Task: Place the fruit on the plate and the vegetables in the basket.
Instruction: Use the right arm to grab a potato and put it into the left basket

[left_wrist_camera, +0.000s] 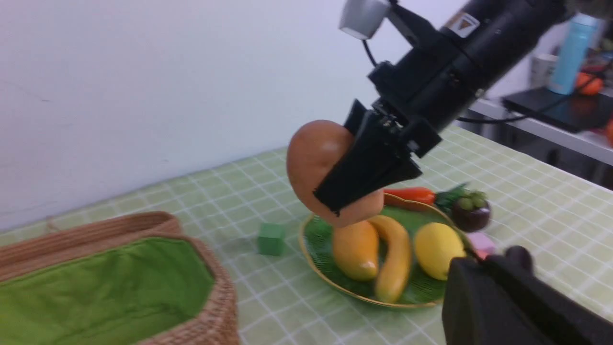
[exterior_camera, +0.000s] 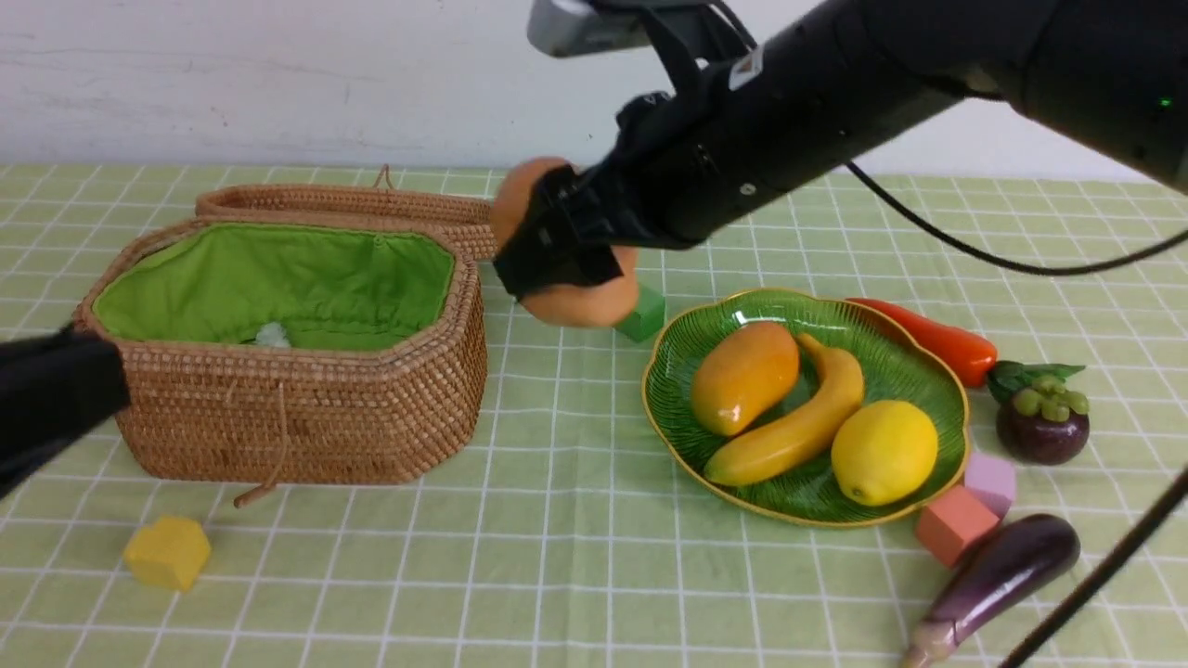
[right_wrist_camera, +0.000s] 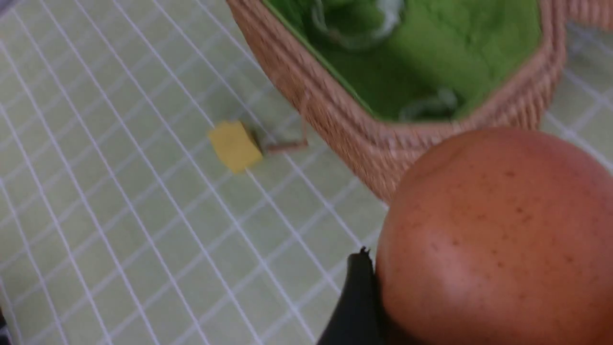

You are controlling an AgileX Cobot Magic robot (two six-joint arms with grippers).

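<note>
Your right gripper [exterior_camera: 557, 274] grips the potato [exterior_camera: 585, 306] aloft; next, carry it over the open basket [exterior_camera: 306, 408] and release.

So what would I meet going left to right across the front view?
The yellow block, basket, potato, mango, lemon, mangosteen.
</note>
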